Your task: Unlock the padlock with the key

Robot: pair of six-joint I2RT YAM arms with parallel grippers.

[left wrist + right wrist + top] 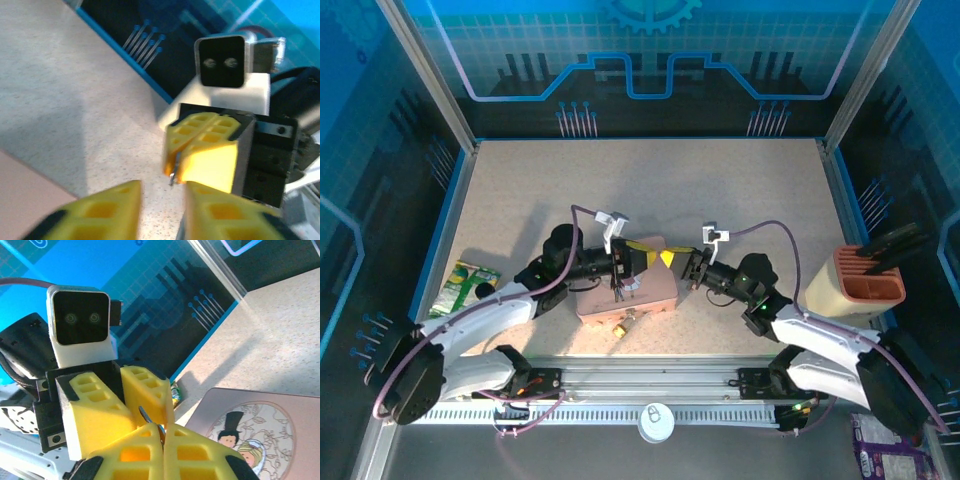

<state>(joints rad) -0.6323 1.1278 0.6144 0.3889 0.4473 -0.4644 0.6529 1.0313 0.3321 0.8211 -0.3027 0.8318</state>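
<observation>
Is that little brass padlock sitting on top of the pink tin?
No, the padlock lies on the table just in front of the pink tin, at its near edge, not on its lid.

Robot lab cell: blue circuit-print walls (640,70).

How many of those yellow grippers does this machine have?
2. The left gripper hangs open by the far edge of the pink tin. The right gripper faces it tip to tip from the right, shut on the key.
</observation>
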